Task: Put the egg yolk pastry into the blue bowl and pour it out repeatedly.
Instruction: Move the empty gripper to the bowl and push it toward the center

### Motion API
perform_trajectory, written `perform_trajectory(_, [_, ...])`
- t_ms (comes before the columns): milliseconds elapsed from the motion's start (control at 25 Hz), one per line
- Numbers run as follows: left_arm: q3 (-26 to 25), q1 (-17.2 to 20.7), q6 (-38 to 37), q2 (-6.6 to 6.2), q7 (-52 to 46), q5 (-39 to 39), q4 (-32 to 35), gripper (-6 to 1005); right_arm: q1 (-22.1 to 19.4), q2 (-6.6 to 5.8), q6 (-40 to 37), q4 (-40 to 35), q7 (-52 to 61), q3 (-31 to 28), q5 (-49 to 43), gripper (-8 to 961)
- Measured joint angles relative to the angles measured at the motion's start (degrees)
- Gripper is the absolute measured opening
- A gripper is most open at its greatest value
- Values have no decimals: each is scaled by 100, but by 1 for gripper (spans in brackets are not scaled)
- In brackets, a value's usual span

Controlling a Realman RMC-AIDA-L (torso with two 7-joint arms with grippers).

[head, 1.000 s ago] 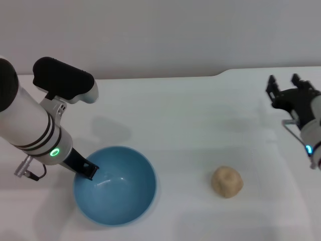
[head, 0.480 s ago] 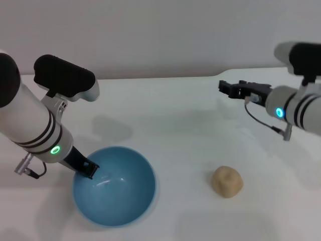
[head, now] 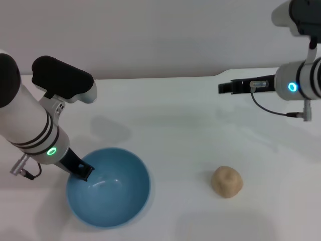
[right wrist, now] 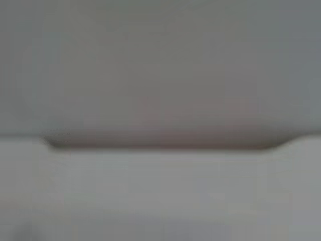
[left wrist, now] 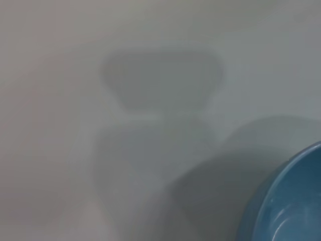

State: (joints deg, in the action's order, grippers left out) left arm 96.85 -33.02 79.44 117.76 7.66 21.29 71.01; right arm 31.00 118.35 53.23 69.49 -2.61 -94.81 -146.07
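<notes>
The blue bowl (head: 109, 188) sits at the lower left of the head view, upright on the white table (head: 190, 125), its near rim close to the bottom edge of the frame. The left gripper (head: 82, 171) is at the bowl's upper-left rim, a dark finger touching or hooked over the edge — whether it is clamped on the rim or merely resting there cannot be told. In the left wrist view only a curved slice of the bowl (left wrist: 288, 201) shows at the lower right corner, with shadows on bare table beside it.

The egg yolk pastry (head: 227, 181) lies on the table at the lower right of centre, well apart from the bowl and touching nothing; open white surface surrounds it on every side.

The right gripper (head: 223, 88) hangs at the upper right of the head view, pointing sideways toward the frame's left, near the table's far edge and well above the pastry in the frame. It appears as one narrow dark bar, seen edge-on, but its fingers are partly open with nothing between them. The right wrist view shows only the table's far edge (right wrist: 165, 143) against the wall (right wrist: 160, 60).
</notes>
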Motion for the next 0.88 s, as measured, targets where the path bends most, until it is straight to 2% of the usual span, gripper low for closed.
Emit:
perform_trajectory(40, [1,-4,43,0,3,-1,0,-2,162,-23,752,104,3,-173,-18,544])
perform_trajectory(80, [1,-4,43,0,3,-1,0,-2,162,-23,752,104,3,-173,-18,544])
perform_trajectory(240, [3,-6,62,1,7,-3,0,-1,442,-67,1730,165,-13,-303,-182,544])
perform_trajectory(480, [0,-20,120,1,11,-4,0,0,674,-82,2747,387,-115,-225,-216,545])
perform_trajectory(880, [48,-65,109,23,17,10,2,-1,814,-28,3231,113,-205,346,-199,545])
